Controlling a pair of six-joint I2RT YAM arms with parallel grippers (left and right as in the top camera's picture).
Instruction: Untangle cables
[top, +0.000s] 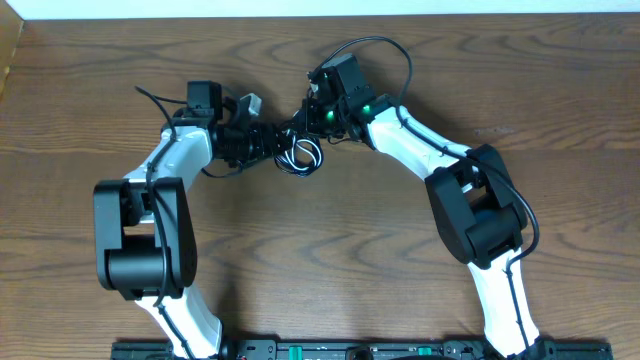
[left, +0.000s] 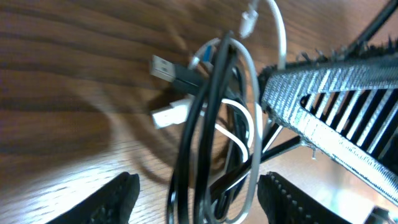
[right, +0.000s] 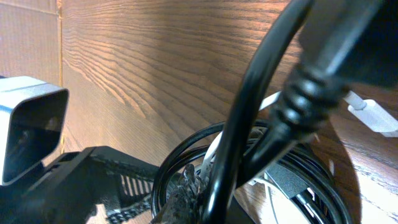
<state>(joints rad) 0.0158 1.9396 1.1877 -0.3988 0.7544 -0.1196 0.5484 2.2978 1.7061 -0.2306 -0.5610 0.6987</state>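
The cables (top: 303, 152) hang bunched above the wooden table between my two grippers. In the left wrist view the black cable (left: 208, 124) and the white cable (left: 239, 140) stand as upright loops, with a black USB plug (left: 165, 67) and a white plug (left: 168, 115) pointing left. My left gripper (left: 199, 205) is open, and the loops run between its fingers (left: 121, 196) without touching either. My right gripper (right: 186, 183) is shut, its tip poking into the black coil (right: 171, 158). Whether it pinches a strand is hidden. Its ribbed finger (left: 336, 99) comes in from the right.
A black cable of the bunch crosses close in front of the right wrist camera. A white plug (right: 373, 118) hangs above the wood at the right. Both arms (top: 150, 215) (top: 475, 205) reach in from the near edge and meet at mid-table.
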